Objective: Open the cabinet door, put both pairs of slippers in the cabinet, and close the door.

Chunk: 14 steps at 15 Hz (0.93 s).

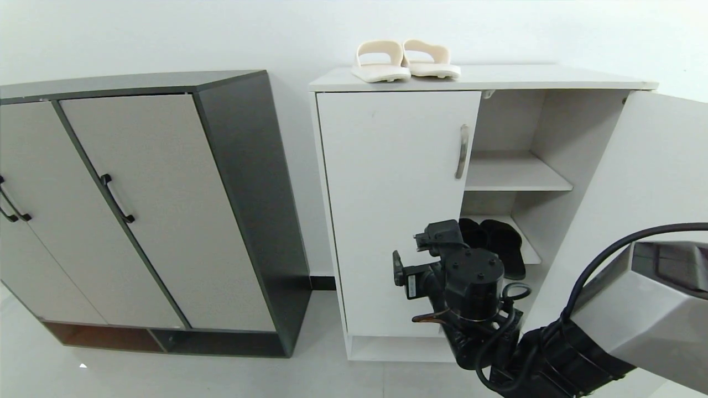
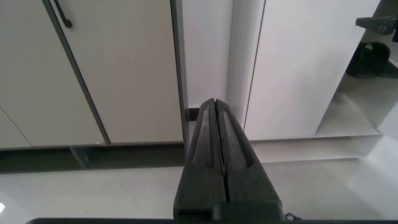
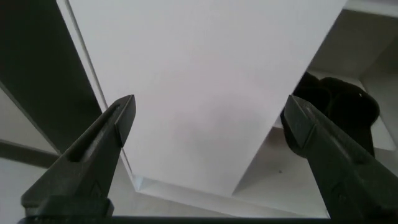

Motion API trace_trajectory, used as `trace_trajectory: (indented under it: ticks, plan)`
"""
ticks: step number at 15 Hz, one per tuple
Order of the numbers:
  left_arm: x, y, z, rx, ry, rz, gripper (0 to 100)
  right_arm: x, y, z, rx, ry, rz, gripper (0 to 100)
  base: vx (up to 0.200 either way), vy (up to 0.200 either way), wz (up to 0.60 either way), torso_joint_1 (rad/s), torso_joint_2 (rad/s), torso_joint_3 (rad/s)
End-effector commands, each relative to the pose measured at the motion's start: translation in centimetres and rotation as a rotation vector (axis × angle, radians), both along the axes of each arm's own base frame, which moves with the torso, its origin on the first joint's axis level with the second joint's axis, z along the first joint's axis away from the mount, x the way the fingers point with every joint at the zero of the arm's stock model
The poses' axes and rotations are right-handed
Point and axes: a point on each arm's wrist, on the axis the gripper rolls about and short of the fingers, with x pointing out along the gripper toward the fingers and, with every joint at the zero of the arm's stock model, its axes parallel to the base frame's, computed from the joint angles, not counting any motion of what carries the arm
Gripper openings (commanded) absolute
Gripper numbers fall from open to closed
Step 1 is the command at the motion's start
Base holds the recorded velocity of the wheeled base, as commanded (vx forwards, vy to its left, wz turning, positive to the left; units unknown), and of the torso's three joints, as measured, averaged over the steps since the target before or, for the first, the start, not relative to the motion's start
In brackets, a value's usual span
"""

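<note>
A pair of cream slippers (image 1: pixel 406 61) lies on top of the white cabinet (image 1: pixel 498 77). Its right door (image 1: pixel 636 182) stands swung open, while the left door (image 1: pixel 392 193) is closed. A pair of black slippers (image 1: pixel 498 246) (image 3: pixel 339 102) rests on the lower shelf inside. My right gripper (image 1: pixel 426 254) (image 3: pixel 210 106) hangs open and empty in front of the closed door's lower part, just left of the black slippers. My left gripper (image 2: pixel 214 106) is shut on nothing, low down, facing the gap between the two cabinets.
A dark grey cabinet (image 1: pixel 138 204) (image 2: pixel 124 62) with black handles stands to the left of the white one. The upper shelf (image 1: pixel 514 174) inside the white cabinet is bare. Light floor (image 1: pixel 221 376) lies in front of both.
</note>
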Motion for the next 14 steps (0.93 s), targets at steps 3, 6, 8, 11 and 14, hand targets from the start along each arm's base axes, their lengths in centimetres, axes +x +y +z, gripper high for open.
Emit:
trace_trajectory:
  ticks: [3, 6, 8, 11, 14]
  plan:
    - [0.01, 0.00, -0.03, 0.000, 0.004, 0.000, 0, 0.02, -0.01, -0.32, -0.009, 0.008, 0.001, 100, 0.000, 0.000, 0.00, 0.032, -0.29, -0.354]
    - [0.01, 0.00, -0.03, -0.002, 0.004, 0.001, 0, 0.01, 0.06, -0.49, -0.013, 0.011, 0.003, 100, 0.000, 0.000, 0.00, 0.056, -0.52, -0.352]
    - [0.01, 0.00, -0.03, -0.002, 0.004, 0.001, 0, 0.05, 0.02, -0.49, -0.013, 0.011, 0.001, 100, 0.000, 0.000, 0.00, 0.124, -0.47, -0.344]
    - [0.01, 0.00, -0.03, -0.002, 0.004, 0.001, 0, 0.01, 0.06, -0.49, -0.013, 0.011, 0.001, 100, 0.000, 0.000, 0.00, 0.132, -0.47, -0.333]
    - [0.01, 0.00, -0.03, -0.002, 0.004, 0.001, 0, 0.02, 0.07, -0.55, -0.014, 0.012, 0.001, 100, 0.000, 0.000, 0.00, 0.167, -0.47, -0.320]
